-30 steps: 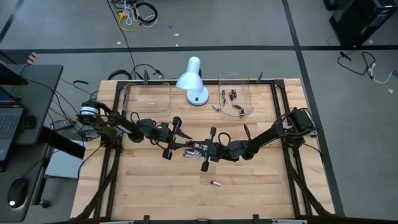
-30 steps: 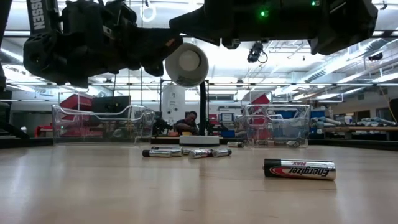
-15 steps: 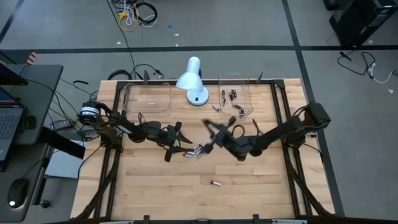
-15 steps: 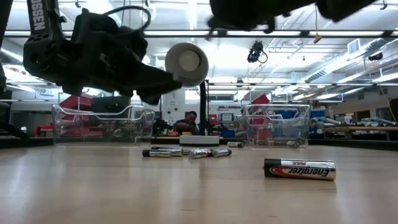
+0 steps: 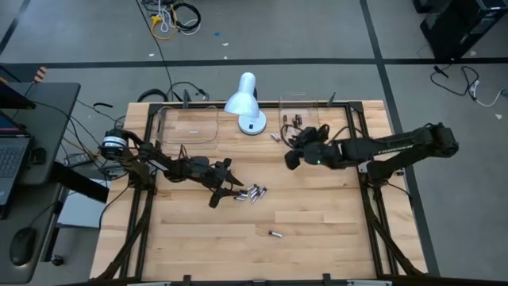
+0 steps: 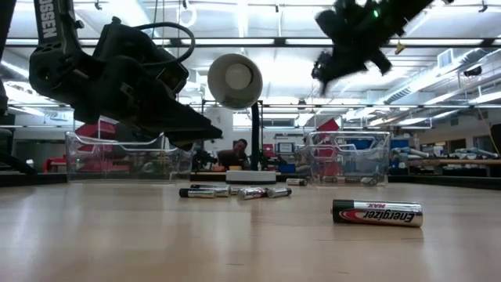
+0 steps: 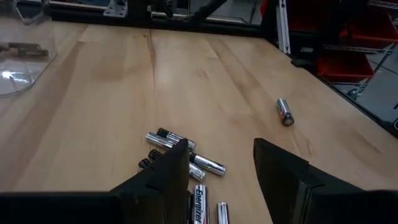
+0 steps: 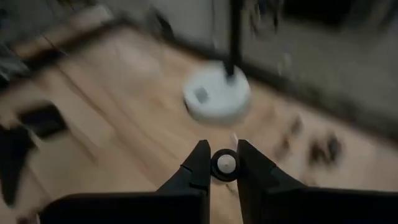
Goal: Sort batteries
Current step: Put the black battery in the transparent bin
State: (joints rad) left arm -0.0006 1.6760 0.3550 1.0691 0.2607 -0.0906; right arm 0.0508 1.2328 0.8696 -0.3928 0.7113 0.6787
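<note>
Several batteries [image 5: 300,131] already in right tray [image 5: 316,119]; I hold one more clenched in right claw [image 8: 224,165] near it. Left claw [image 7: 217,165] released above bench cluster [image 5: 252,192]; one stray [image 5: 275,233] nearer.

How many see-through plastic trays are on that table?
2. One clear tray sits at the table's far edge, left of the white lamp; the other tray is right of it, holding some batteries, partly under the right arm.
</note>
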